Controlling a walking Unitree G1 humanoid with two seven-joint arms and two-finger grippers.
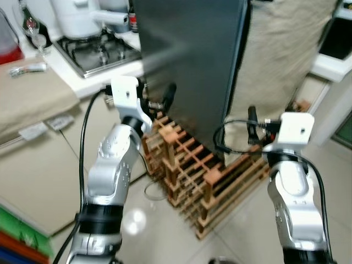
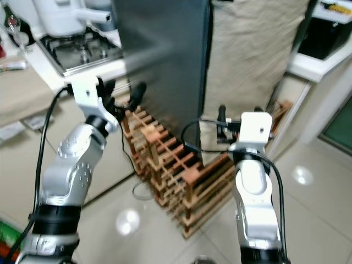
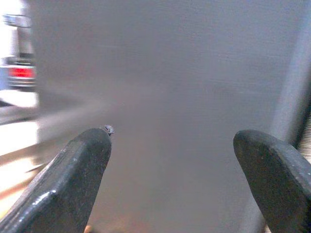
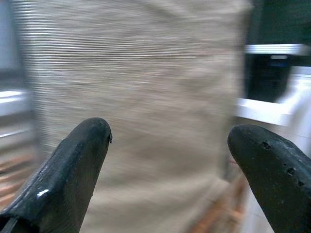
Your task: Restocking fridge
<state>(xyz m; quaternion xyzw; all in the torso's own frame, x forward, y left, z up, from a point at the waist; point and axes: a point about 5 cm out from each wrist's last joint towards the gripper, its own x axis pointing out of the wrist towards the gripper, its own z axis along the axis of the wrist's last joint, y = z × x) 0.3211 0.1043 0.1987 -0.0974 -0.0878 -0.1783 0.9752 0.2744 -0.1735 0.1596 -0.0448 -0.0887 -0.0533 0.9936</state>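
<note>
A tall dark grey fridge (image 1: 187, 60) stands straight ahead, its doors closed, and I see it from a corner. My left gripper (image 1: 157, 94) is raised close to its dark face, open and empty; the left wrist view shows both fingers (image 3: 73, 179) spread before the grey panel. My right gripper (image 1: 259, 125) is held up to the right of the fridge, open and empty. In the right wrist view its fingers (image 4: 73, 170) frame a beige cloth (image 4: 146, 97). The pictures are somewhat blurred.
A wooden rack (image 1: 203, 176) lies on the tiled floor against the fridge's base, between my arms. The beige cloth (image 1: 275, 55) hangs to the fridge's right. A stove (image 1: 99, 52) and counter (image 1: 33, 99) are at left, and a white counter (image 1: 333, 66) at far right.
</note>
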